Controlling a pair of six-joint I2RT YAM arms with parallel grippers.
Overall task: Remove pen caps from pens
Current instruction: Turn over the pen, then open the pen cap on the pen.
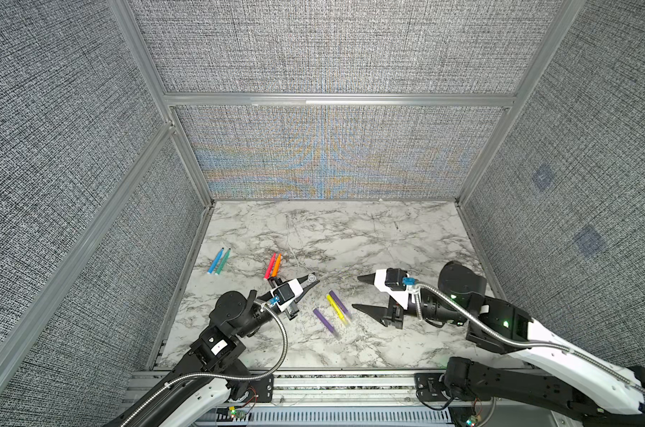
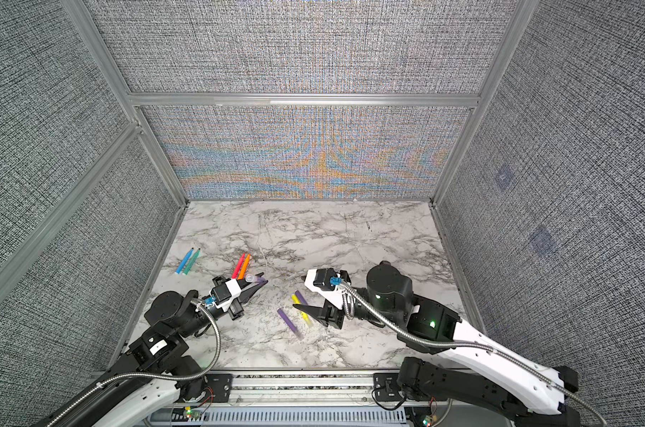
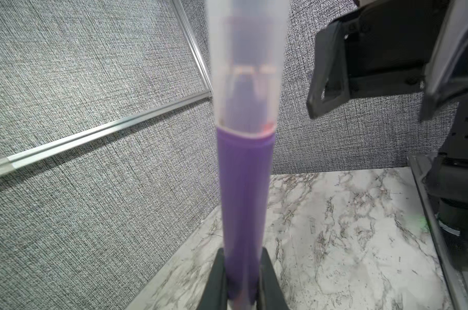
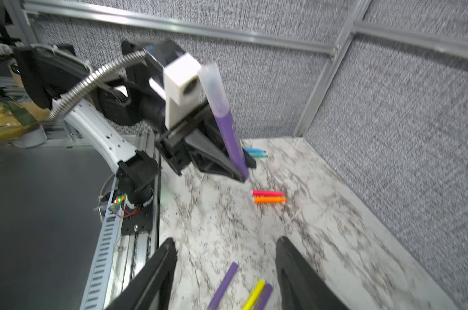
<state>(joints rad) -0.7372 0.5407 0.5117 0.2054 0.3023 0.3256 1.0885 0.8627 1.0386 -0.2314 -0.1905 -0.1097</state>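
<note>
My left gripper [image 1: 310, 284] [image 3: 242, 253] is shut on the lower end of a purple pen [image 3: 243, 201] [image 4: 231, 139]. The pen stands tilted upward, and its clear pen cap [image 3: 245, 67] [image 4: 214, 86] [image 1: 311, 277] sits on its top end. To its right my right gripper [image 1: 357, 292] [image 4: 226, 241] is open and holds nothing. On the marble beneath the right gripper lie two purple pens [image 1: 324, 321] [image 1: 337, 298] and a yellow pen [image 1: 337, 308]. Their near ends look faint and blurred.
A blue pen [image 1: 215, 260] and a teal pen [image 1: 223, 261] lie together at the left. A pink-red pen [image 1: 270, 266] and an orange pen [image 1: 276, 266] lie just behind the left gripper. Grey fabric walls enclose the marble table [image 1: 350, 236].
</note>
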